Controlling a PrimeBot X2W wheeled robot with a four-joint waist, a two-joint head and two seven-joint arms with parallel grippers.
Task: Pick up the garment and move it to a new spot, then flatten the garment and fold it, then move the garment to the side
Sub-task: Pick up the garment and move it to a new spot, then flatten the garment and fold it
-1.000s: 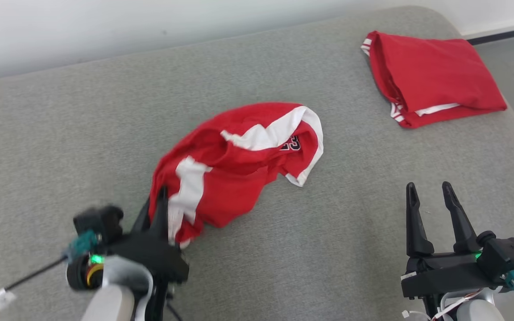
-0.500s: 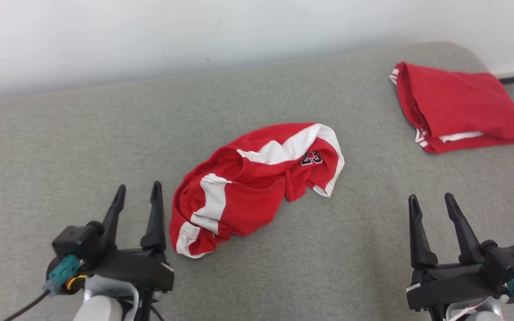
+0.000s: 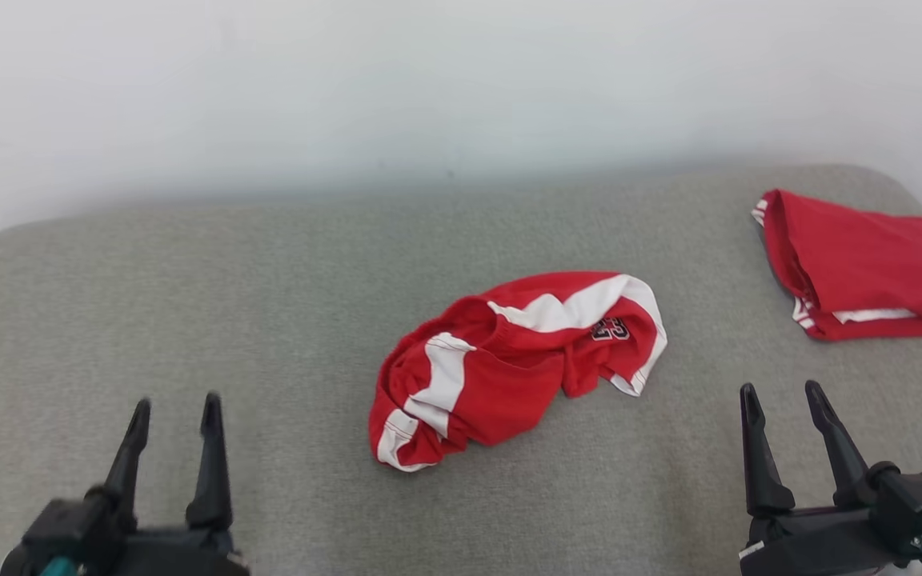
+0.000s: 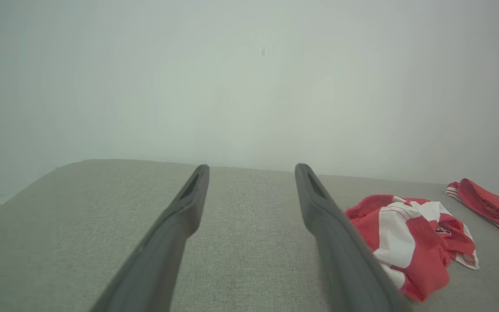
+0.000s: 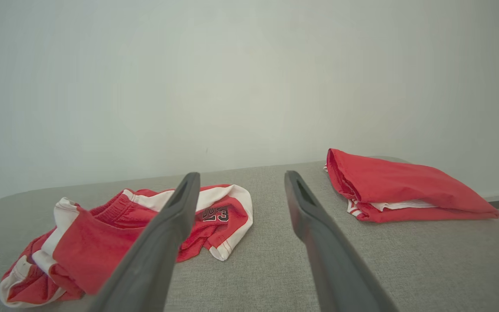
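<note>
Garment (image 3: 509, 376) soft red cloth; couch (image 3: 189, 304) coarse grey weave

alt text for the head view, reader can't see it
A crumpled red-and-white garment lies centred on a grey padded surface, a folded red garment at far right. The left gripper and right gripper, both open and empty, point up from the bottom corners.

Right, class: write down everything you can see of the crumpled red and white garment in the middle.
The crumpled garment is red, thin-looking fabric with broad white bands, fine trim stripes and a dark number patch. It lies bunched in a loose heap, unfolded, near the middle of the grey cushion, resting on it alone. The left gripper and right gripper stand open, clear of it.
</note>
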